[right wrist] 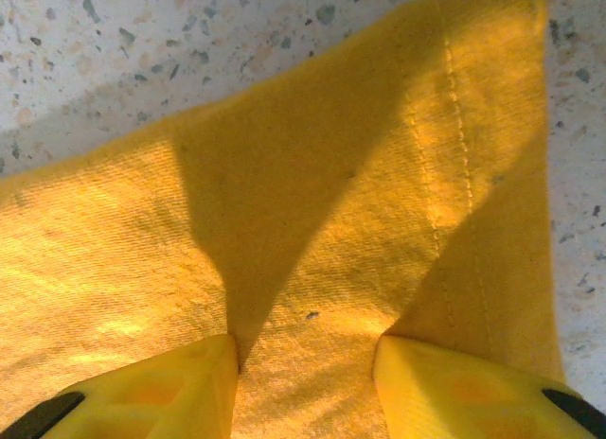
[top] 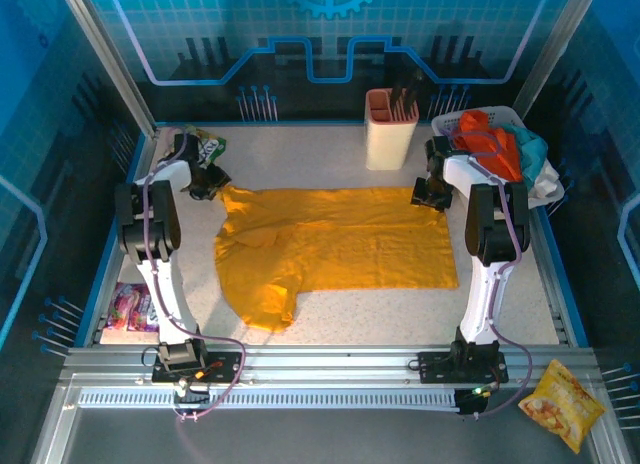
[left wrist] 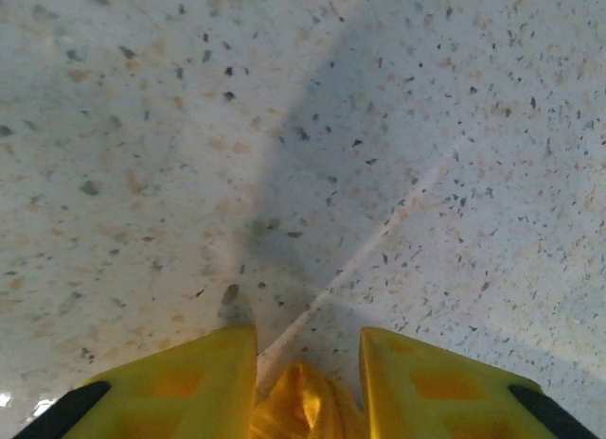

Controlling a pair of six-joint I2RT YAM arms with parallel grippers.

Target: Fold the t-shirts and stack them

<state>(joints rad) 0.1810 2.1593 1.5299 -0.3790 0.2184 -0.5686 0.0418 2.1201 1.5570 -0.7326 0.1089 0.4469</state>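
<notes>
A mustard-yellow t-shirt [top: 335,244] lies spread across the middle of the table, its near left part bunched. My left gripper [top: 207,179] sits at the shirt's far left corner. In the left wrist view its jaws [left wrist: 308,340] stand apart, with a small fold of the yellow cloth [left wrist: 303,401] loose between them over bare tabletop. My right gripper [top: 432,194] is at the far right corner. In the right wrist view it is partly closed, its fingers down on the flat hemmed corner of the shirt [right wrist: 312,202]. Orange-red [top: 490,139] and teal [top: 527,149] t-shirts are heaped in a basket.
The white basket [top: 452,120] stands at the back right beside a cream holder [top: 390,129]. A green-yellow snack packet [top: 205,141] lies behind the left gripper. A pink packet [top: 130,306] lies at the left edge. An orange snack bag [top: 563,404] lies off the table, front right.
</notes>
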